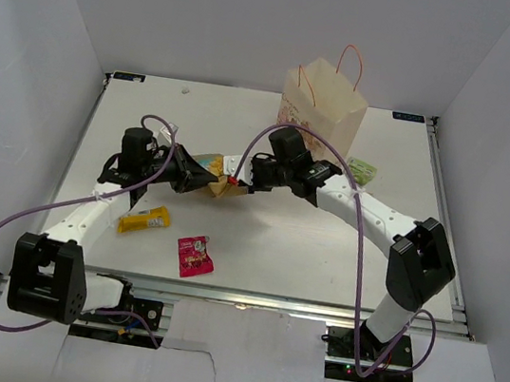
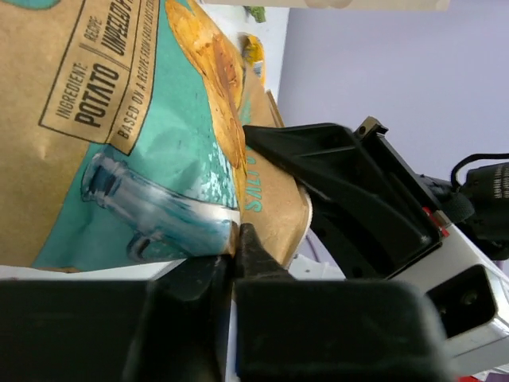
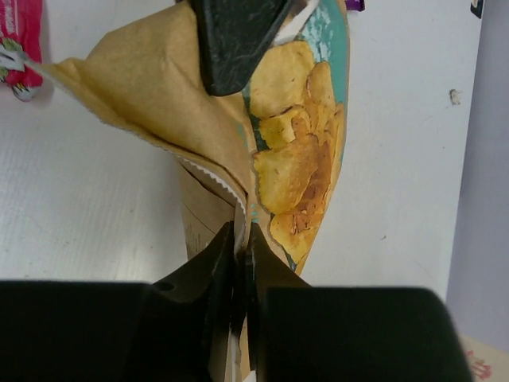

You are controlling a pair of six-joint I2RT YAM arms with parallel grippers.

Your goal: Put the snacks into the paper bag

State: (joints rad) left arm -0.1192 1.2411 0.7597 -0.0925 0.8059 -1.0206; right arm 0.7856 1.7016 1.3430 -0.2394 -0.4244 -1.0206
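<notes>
While both arms reach inward over the middle of the desk [image 1: 322,259], the chip bag [image 1: 213,182] sits pinched between them. The left claw [image 1: 195,175] takes it from the 9 o'clock side and the right claw [image 1: 242,181] from 3 o'clock. Seen from the left wrist, the left claw [image 2: 237,239] is narrowed down onto a crimped edge of the chip bag [image 2: 119,143], beside its teal patch and potato print. Seen from the right wrist, the right claw [image 3: 241,239] is likewise clamped on a serrated seam of the chip bag [image 3: 294,175], with a finger of the other claw biting the far end. Whether the bag touches the desk cannot be told. The paper bag [image 1: 323,105] stands upright at 1 o'clock from the chip bag, near the far edge, orange handles up. A yellow packet [image 1: 144,222] lies at 8 o'clock, a magenta packet [image 1: 194,255] at 6 o'clock, and a green packet [image 1: 362,171] at 2 o'clock, just beside the paper bag.
</notes>
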